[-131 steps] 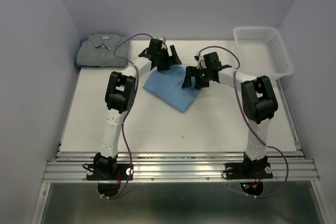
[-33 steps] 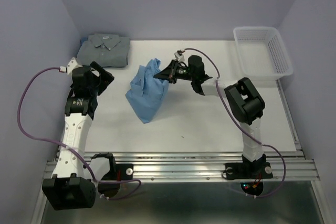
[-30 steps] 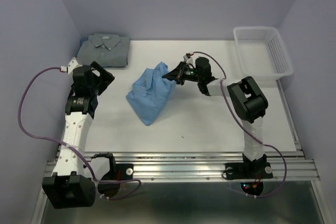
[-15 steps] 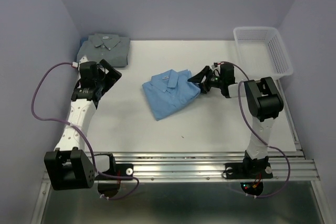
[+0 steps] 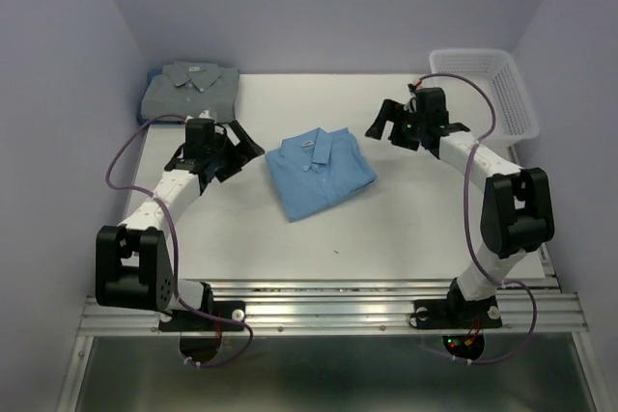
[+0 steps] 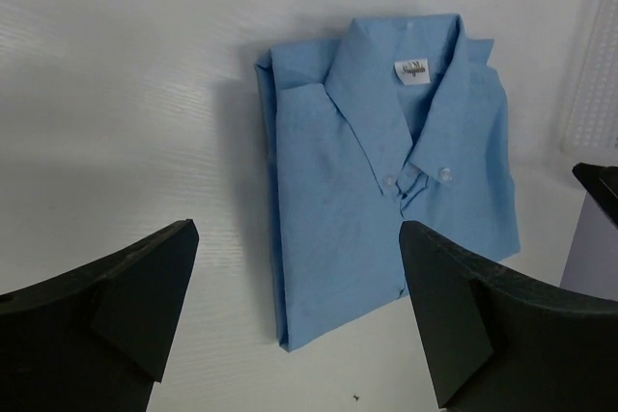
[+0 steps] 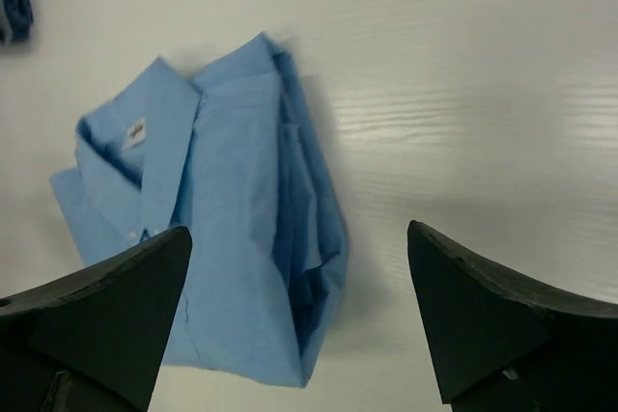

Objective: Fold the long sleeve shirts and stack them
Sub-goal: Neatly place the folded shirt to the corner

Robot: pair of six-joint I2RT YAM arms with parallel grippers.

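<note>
Both claws stood wide open and held nothing. Left claw (image 5: 238, 151) hovered just left of the sky-blue shirt (image 5: 319, 173); right claw (image 5: 388, 128) hung near the shirt's far right side. Neither touched the cloth.

Worktop (image 5: 406, 229): white, carrying all items.

White mesh basket (image 5: 522, 113): far right corner of the worktop, well apart from both shirts.

Sky-blue shirt: folded into a compact rectangle, collar side up, lying flat near the middle of the worktop between the two claws and turned somewhat askew to the worktop edges. Left wrist view showed it (image 6: 348, 229) framed between the left claw's fingers (image 6: 135, 287), collar toward the far side. Right wrist view showed its layered folded edge (image 7: 309, 238) between that claw's fingers (image 7: 483, 315).

Grey-green shirt (image 5: 188, 92): folded, collar up, in the far left corner, well apart from the blue one. The two were not stacked.

White neck label (image 6: 415, 69) sat inside the blue collar; two small collar buttons (image 6: 446, 173) were visible below it.
</note>
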